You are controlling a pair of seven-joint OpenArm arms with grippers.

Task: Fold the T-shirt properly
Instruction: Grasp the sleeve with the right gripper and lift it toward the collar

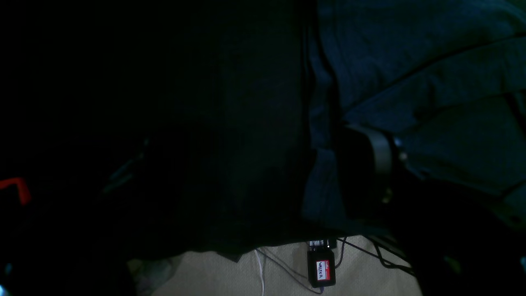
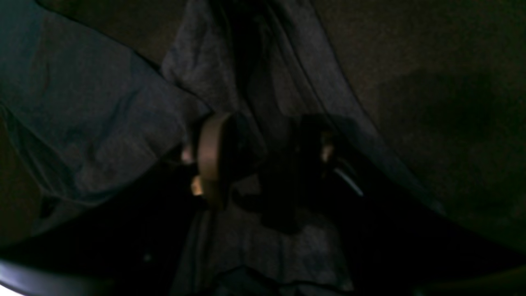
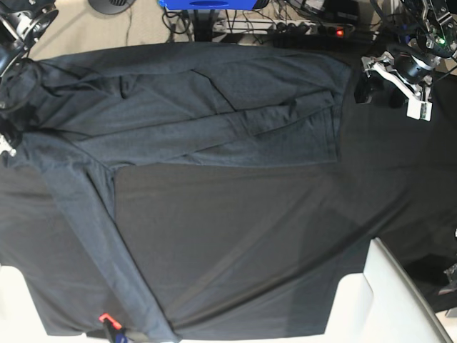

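T-shirt [image 3: 214, 114], dark charcoal grey, lay spread across the far half of the desk [image 3: 250, 236], which was covered w/ a smoother, blacker cloth. Shirt was partly folded: layered panels overlapped along diagonal creases near the middle, right edge ended short of the desk's right side. A long narrow strip of the same grey knit ran from the shirt's left end down toward the near edge of the desk, at base-view left.

Right arm sat at base-view upper left, over the shirt's left end. In its wrist view the right pincer [image 2: 263, 160] was low over bunched fabric, fingers [image 2: 211, 158] apart w/ a fold of shirt lying btwn them; not clamped on it, as far as the dim pic showed.

Left pincer [image 3: 378, 87] hung at base-view upper right, just off the shirt's right edge, above bare cloth, fingers spread, holding nothing. Its wrist view was v. dark; one finger [image 1: 380, 154] showed against the shirt.

Small black box w/ a red-and-white label [image 1: 321, 269] lay on the beige floor beyond the desk edge, cables beside it.
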